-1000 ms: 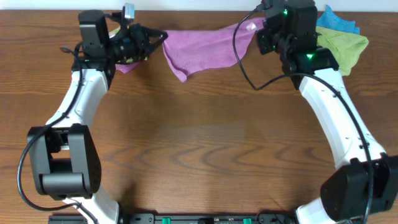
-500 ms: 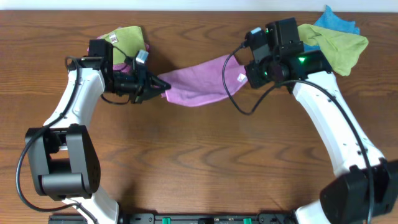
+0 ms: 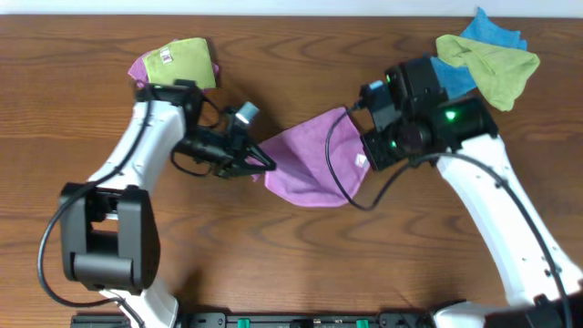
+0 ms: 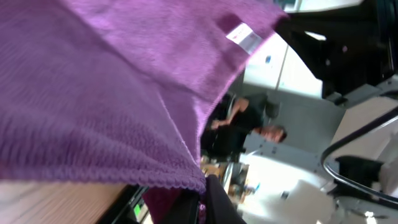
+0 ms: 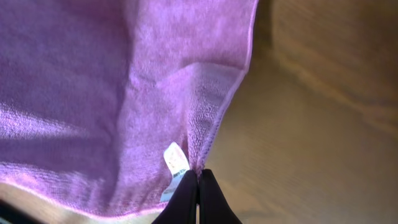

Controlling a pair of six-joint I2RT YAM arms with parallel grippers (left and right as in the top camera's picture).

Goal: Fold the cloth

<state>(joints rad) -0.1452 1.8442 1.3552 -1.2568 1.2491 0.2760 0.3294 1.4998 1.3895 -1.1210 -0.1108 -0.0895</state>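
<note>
The lilac-purple cloth hangs in the air between my two grippers, sagging in the middle over the table's centre. My left gripper is shut on its left corner; in the left wrist view the cloth fills the upper left of the frame. My right gripper is shut on the right edge, beside the small white tag. In the right wrist view the fingertips pinch the cloth's hem right next to the tag.
A small folded purple square with a lime-green cloth on it lies at the back left. A lime-green cloth over a blue cloth lies at the back right. Brown wooden table.
Both grippers have carried the cloth from the back of the table toward the front and centre, and moved closer together. The cloth sags more.
</note>
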